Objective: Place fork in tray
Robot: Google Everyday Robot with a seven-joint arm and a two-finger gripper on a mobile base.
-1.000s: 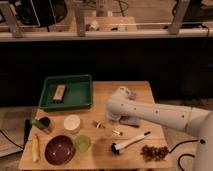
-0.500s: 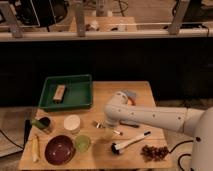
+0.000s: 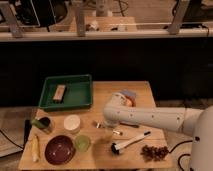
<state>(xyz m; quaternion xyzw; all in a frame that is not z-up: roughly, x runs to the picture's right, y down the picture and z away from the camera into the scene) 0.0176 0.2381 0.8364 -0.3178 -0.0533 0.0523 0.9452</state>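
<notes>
Green tray [image 3: 75, 96] x1, silver fork [image 3: 99, 124] x1, claw [image 3: 107, 125] x1 right by fork

Arm [image 3: 150, 117] holds still, low over table [image 3: 145, 92]. Gripper [image 3: 107, 125], earlier short of fork [image 3: 98, 124], now sits low at table centre, directly over it, covering fork's middle.

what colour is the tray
Green, seen in the camera view. The tray sits back left; the gripper is low beside the fork.
</notes>
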